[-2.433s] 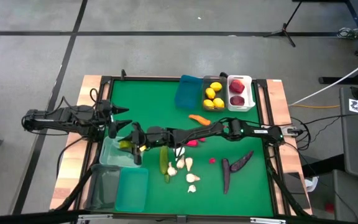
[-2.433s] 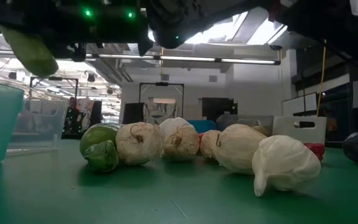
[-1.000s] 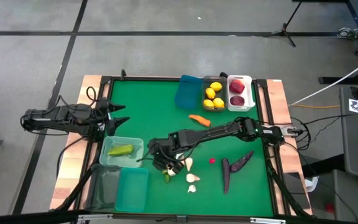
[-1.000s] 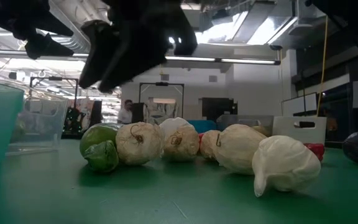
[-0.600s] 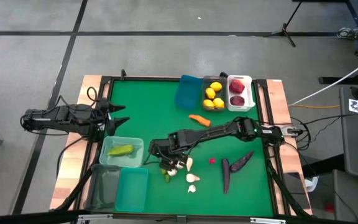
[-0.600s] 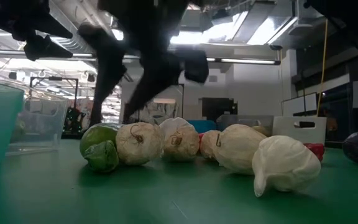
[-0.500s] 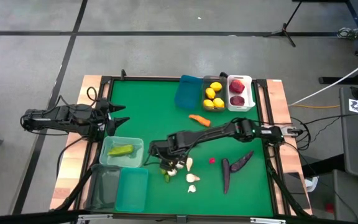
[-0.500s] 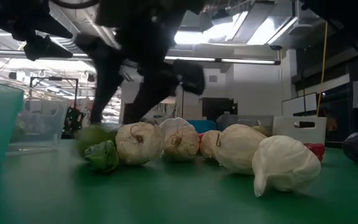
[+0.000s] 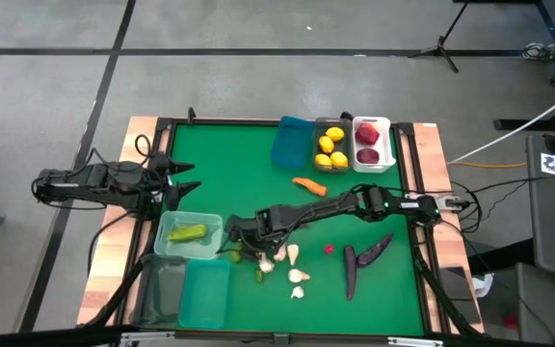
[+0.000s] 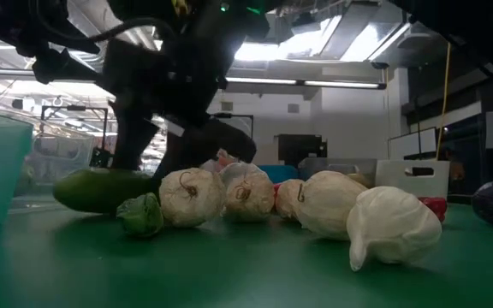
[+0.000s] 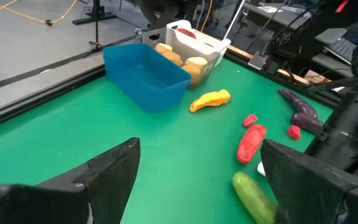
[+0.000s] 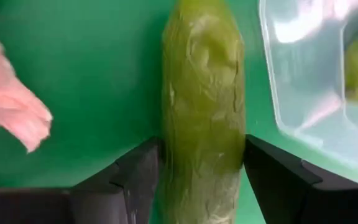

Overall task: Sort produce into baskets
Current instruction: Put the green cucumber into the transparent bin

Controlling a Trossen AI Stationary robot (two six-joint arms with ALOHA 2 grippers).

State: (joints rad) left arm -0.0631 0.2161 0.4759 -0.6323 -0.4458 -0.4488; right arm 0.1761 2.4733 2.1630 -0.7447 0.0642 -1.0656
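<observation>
Right gripper (image 9: 242, 247) low on the green table (image 9: 229, 164), both fingers (image 12: 142, 174) still open around a cucumber (image 12: 202, 118) lying just beside the pale clear bin (image 9: 189, 235); second cucumber (image 9: 188, 232) inside that bin; garlic bulbs (image 10: 255, 195) bunched close on the cucumber's other side; left gripper (image 9: 183, 181) waits beyond the bin near the table's edge, fingers spread, holding nothing.

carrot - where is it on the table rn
In the high view the orange carrot lies loose on the green mat, just below the lemon bin and blue bin, above the right arm.
</observation>
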